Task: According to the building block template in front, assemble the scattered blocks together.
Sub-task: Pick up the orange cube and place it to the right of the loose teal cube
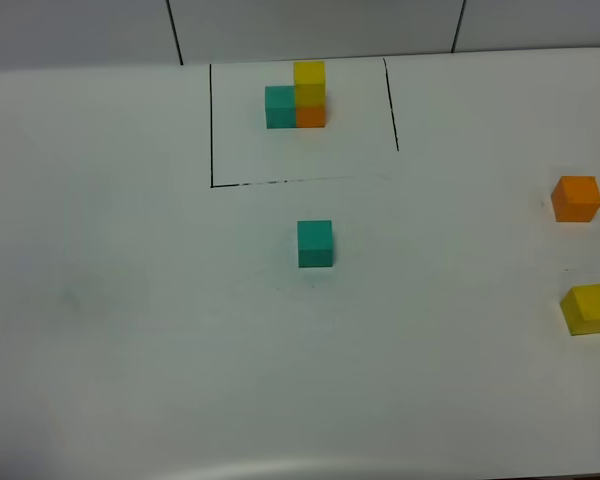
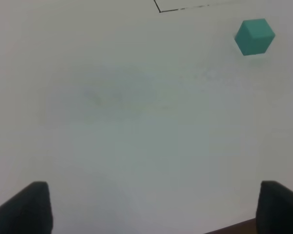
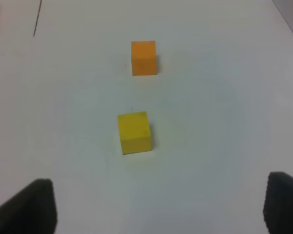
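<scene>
Teal cube [image 2: 254, 36] lies well ahead of the spread, empty left gripper [image 2: 156, 207]; yellow cube [image 3: 135, 132] sits before the spread right gripper [image 3: 158, 202], orange cube [image 3: 144, 58] beyond it.

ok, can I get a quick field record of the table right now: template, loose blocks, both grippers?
template: teal beside orange, yellow on orange, inside black outline
teal block: alone on table, just outside the outline's near edge
orange block: far right, loose
yellow block: far right, nearer than orange, not touching it
left gripper: jaws wide, empty
right gripper: jaws wide, empty
assembly: not started
</scene>
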